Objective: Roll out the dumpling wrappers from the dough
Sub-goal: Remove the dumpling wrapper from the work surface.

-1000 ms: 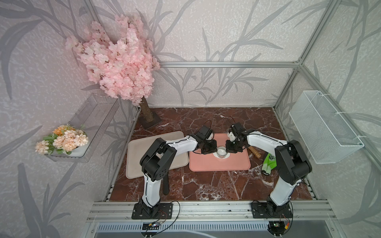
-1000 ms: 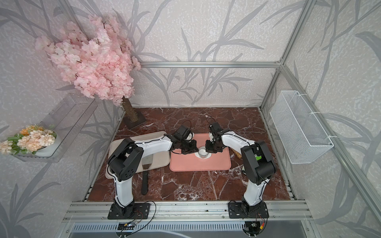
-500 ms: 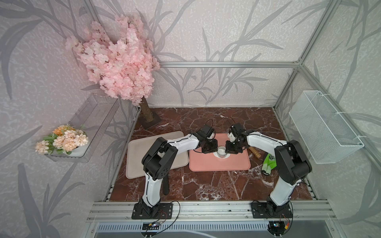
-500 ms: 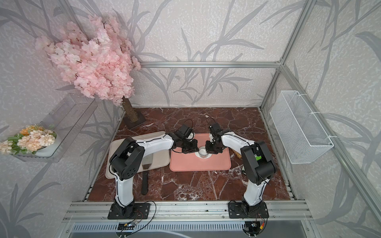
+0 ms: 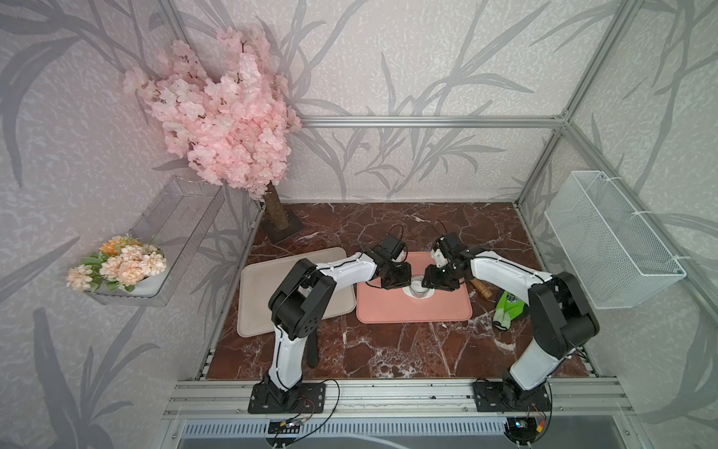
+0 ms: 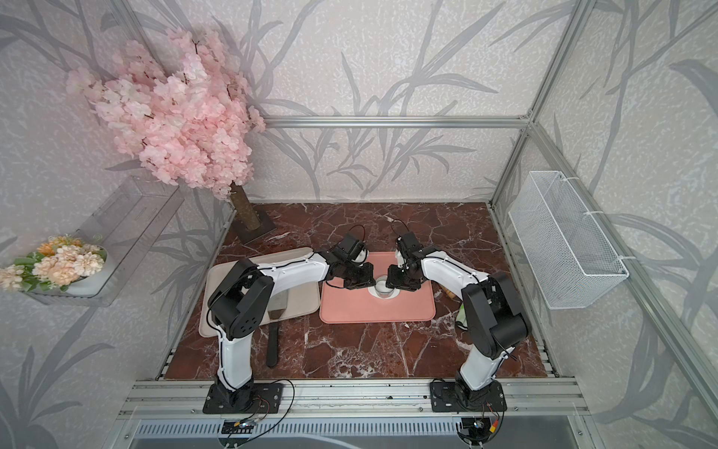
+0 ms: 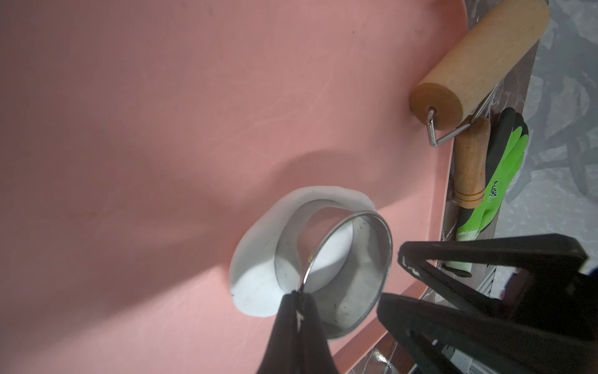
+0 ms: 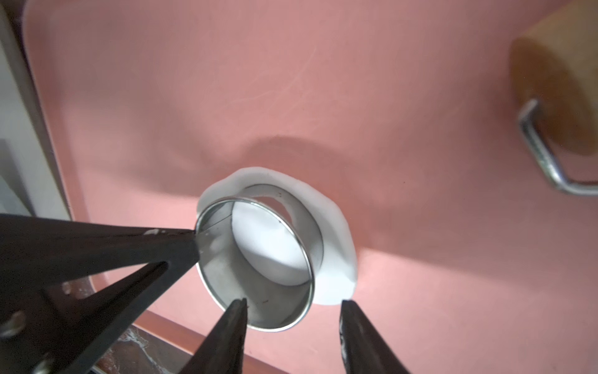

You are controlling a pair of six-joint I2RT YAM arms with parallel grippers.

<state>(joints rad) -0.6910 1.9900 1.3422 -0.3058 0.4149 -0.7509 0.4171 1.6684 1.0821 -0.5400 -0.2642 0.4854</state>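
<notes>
White dough, pressed into a thin uneven sheet, lies flat near the centre of the pink mat; a metal ring stands upright on it, open end up, and the sheet spreads out past the ring's wall round most of its edge; more white shows on the floor inside the ring, though I cannot tell whether it is cut free of the rest.

In both top views the ring sits between the two grippers. The left gripper reaches in from the ring's 9 o'clock; its fingers are pressed together with the ring's thin upper rim pinched between them. The right gripper sits at the ring's 3 o'clock; its fingers stand parted, one fingertip just in front of the ring's outer wall, the other beside the dough's edge; neither clamps anything, and I cannot tell whether the nearer one touches the metal.

Across the mat's 3 o'clock edge a wooden roller rests, partly over the red marble tabletop; its handle lies alongside a green and black glove at about 4 o'clock. A beige tray lies at the mat's 9 o'clock, partly under the left arm; a scraper rests its blade on the tray, its dark handle pointing toward 6 o'clock over the marble. A pink blossom tree stands at the tabletop's 11 o'clock corner; a white wire basket hangs on the wall at 3 o'clock; a clear shelf with pale flowers is on the wall at 9 o'clock.
</notes>
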